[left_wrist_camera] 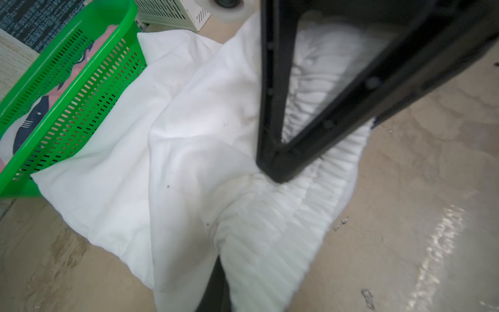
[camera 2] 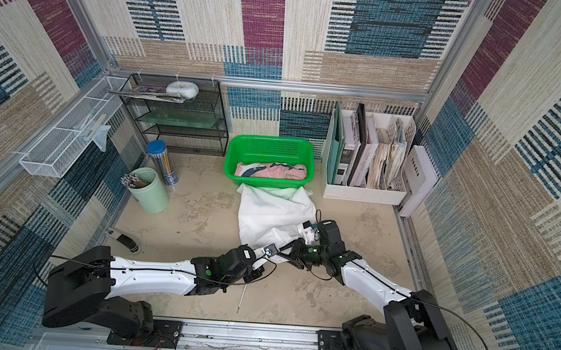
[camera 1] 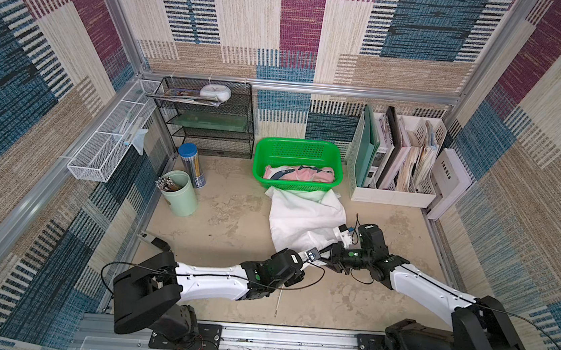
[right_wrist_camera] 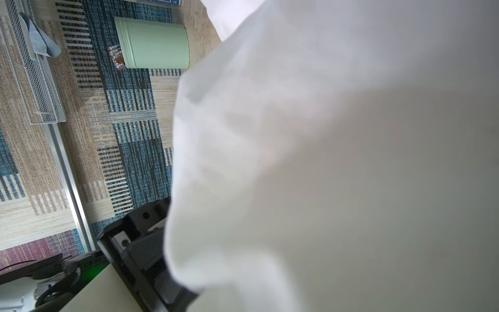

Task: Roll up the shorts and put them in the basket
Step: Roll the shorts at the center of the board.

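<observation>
Standing far left: a mint-green pencil cup (camera 1: 182,196) is seen well apart from the cloth and is not expected to matter here.
Cord on the table: a thin white cord (camera 1: 278,303), taken to be the drawstring, is trailed over the table (camera 1: 232,220) from beneath the left arm's wrist.
Basket at the back: the pink shark-print shorts (camera 1: 302,175) are bundled inside the green basket (camera 1: 298,141) and are judged already dealt with.
Centre cloth: the white shorts (camera 1: 306,220) are laid crumpled and unrolled on the table. The far edge is pushed up against the basket's front wall, and the ribbed waistband is nearest the arms.
Near waistband: the left gripper (left_wrist_camera: 276,173) is pressed together, and the ribbed waistband is pinched in it.
Beside it: the right gripper (camera 1: 332,259) is crowded against the same edge. Its wrist view is blanketed by white cloth, so spread or pinching cannot be told.
Risk, grip: if that corner is not truly held, a lopsided, loose roll would be started.
Risk, crowding: fingers could be knocked together in so little room.
Risk, cord: the waistband could be tugged askew if the cord is dragged by the arm.
Risk, basket: it could be shoved back as the roll is driven forward.
Far right: a white file rack (camera 1: 393,193) is kept well apart.
</observation>
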Motion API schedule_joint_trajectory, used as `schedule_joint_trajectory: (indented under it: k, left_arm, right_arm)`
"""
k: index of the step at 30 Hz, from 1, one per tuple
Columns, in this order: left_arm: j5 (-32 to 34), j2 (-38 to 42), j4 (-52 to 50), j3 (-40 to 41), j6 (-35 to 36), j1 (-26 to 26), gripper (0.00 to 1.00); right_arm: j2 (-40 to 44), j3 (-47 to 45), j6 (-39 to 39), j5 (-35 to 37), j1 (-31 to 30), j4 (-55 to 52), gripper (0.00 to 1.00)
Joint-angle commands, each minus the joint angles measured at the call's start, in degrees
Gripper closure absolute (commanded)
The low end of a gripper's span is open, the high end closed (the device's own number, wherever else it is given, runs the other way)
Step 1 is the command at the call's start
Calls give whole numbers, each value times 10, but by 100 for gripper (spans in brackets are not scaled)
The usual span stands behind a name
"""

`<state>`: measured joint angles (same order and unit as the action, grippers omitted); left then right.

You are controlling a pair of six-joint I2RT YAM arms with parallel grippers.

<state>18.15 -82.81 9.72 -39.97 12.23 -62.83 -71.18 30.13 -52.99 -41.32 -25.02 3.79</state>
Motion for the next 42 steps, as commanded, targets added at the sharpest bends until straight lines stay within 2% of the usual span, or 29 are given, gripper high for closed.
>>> schedule_joint_trajectory:
  k: [1, 4, 6, 10, 14, 24, 27, 33, 40, 42]
  left_arm:
    - [-67, 25, -76, -13, -8, 1, 100]
    - [-86, 54, -116, -10, -12, 5, 100]
    - [-100, 70, -146, -10, -12, 9, 100]
    - [-156, 79, -216, -26, -9, 23, 100]
    - [-216, 52, -264, -57, -7, 41, 100]
    - [-395, -20, -353, -140, 14, 104, 100]
    - [-460, -53, -395, -173, 24, 130, 100]
    - [-540, -144, -502, -261, 56, 153, 100]
    - [-571, -234, -577, -313, 79, 164, 100]
    - [-571, -262, -592, -323, 79, 171, 100]
  right_arm:
    - [15, 27, 71, 44, 1, -78, 29]
    - [31, 48, 104, 72, 1, -121, 17]
    - [36, 61, 130, 85, 1, -146, 14]
    - [39, 96, 189, 131, 1, -212, 14]
    - [55, 124, 226, 189, 1, -265, 14]
    - [128, 138, 276, 333, 1, -279, 13]
    - [141, 135, 309, 350, 1, -271, 14]
    - [130, 147, 409, 352, -3, -261, 16]
    - [158, 154, 557, 341, -38, -247, 19]
    - [167, 149, 597, 359, -52, -246, 18]
